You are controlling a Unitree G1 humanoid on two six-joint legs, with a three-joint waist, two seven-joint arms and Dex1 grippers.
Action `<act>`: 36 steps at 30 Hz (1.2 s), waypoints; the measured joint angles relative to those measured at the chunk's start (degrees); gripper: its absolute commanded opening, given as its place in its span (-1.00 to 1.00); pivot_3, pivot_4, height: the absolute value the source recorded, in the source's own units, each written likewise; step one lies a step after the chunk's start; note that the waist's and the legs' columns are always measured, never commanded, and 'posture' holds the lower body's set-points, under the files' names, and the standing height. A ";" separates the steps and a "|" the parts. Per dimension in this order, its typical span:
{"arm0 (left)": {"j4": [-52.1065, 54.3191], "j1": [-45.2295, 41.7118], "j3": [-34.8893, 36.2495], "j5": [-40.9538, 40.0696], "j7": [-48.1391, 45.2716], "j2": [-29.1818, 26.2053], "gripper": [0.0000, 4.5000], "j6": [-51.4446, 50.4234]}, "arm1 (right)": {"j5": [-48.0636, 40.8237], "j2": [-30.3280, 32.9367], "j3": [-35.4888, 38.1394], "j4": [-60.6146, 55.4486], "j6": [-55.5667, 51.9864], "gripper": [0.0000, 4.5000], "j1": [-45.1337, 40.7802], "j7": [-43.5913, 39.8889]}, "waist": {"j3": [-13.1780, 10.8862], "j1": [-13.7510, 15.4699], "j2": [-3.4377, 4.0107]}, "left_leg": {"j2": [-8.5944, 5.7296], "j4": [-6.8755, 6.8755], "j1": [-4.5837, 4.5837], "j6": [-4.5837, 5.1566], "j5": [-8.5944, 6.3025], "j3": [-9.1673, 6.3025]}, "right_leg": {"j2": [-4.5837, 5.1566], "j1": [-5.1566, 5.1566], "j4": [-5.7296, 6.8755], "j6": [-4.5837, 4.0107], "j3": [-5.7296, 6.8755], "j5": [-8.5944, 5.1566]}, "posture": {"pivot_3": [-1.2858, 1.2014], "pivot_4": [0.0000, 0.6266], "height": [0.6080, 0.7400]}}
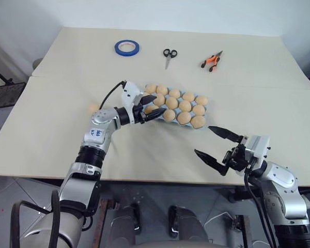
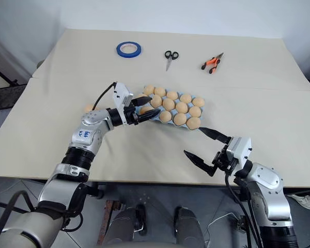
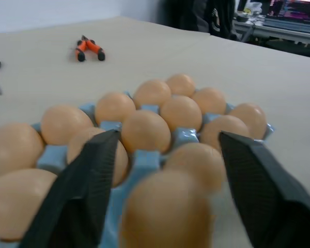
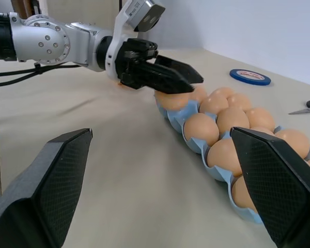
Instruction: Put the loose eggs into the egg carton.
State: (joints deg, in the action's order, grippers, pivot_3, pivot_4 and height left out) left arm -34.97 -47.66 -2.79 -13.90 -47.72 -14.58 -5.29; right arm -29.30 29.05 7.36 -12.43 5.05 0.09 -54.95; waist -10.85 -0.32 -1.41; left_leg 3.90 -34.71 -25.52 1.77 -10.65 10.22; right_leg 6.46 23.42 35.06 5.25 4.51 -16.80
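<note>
A broad beige table (image 1: 51, 129) stands against a pale wall. Along its far side lie a blue tape roll (image 1: 127, 48), black-handled scissors (image 1: 169, 55) and orange-handled pliers (image 1: 212, 61). Near the middle sits the light blue egg carton (image 1: 176, 109), its cups filled with pale orange-tan eggs (image 1: 184, 105). One loose egg (image 1: 94, 108) lies on the table to the left of the carton, just behind the left forearm.

The left arm reaches forward and across to the right, its gripper roughly level. The left hand (image 1: 148, 107) is at the carton's near-left corner with its black fingers (image 3: 88, 191) spread apart on either side of an egg there; I cannot tell whether they touch it. The right hand (image 1: 213, 142) hovers over bare table near the front edge, short of the carton's right end, pointing left, its fingers wide apart and holding nothing
</note>
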 measured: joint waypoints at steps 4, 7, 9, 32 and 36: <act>-0.59 0.00 0.09 1.25 1.31 0.24 0.98 2.78 | 0.01 -0.38 -0.01 -0.61 0.11 1.00 0.33 0.59 | 0.00 0.03 0.00 | -0.05 -0.06 0.00 0.08 -0.05 0.00 | 0.08 -0.04 -0.01 0.00 -0.05 0.00 | 0.03 -0.52 1.00; -1.41 0.06 1.85 1.98 4.23 -0.52 0.98 6.33 | 0.01 -0.43 -0.08 -0.51 0.12 1.00 -0.24 0.56 | 0.00 -0.06 0.00 | -0.03 -0.05 -0.02 0.09 -0.05 0.00 | 0.08 -0.01 -0.01 0.04 -0.06 0.03 | 0.03 -0.52 1.00; -0.55 0.47 4.44 1.72 5.20 -2.47 0.98 8.37 | -0.01 -0.43 -0.17 -0.20 0.12 1.00 -1.02 0.26 | 0.00 -0.26 0.00 | -0.02 0.03 -0.01 0.08 -0.05 0.00 | 0.05 0.01 0.00 0.02 -0.06 0.02 | 0.03 -0.52 1.00; 32.21 46.40 27.49 -9.70 7.39 -15.35 0.98 5.43 | -0.17 -0.36 -0.90 5.91 0.23 1.00 -5.96 -7.56 | 0.06 -1.13 -0.01 | -0.07 1.15 -0.05 -0.02 -0.07 0.17 | 0.06 0.07 -1.05 -0.99 -0.28 -0.04 | 0.03 -0.52 1.00; 32.26 45.39 27.53 -8.99 13.02 -14.12 0.98 4.30 | 0.27 -0.37 -0.88 7.88 1.36 1.00 -6.78 -8.18 | 0.07 -1.28 -0.02 | -0.10 1.12 0.08 -0.19 0.04 0.27 | 0.05 0.18 -1.04 -0.83 -0.34 0.01 | 0.03 -0.52 1.00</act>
State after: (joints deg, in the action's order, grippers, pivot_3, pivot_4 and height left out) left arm -2.71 -2.28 24.74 -22.89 -34.70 -28.70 -0.99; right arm -29.02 28.69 6.48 -4.55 6.41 -6.69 -63.13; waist -10.78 -1.60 -1.43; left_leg 3.80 -33.59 -25.43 1.58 -10.61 10.49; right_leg 6.51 23.60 34.02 4.42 4.17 -16.79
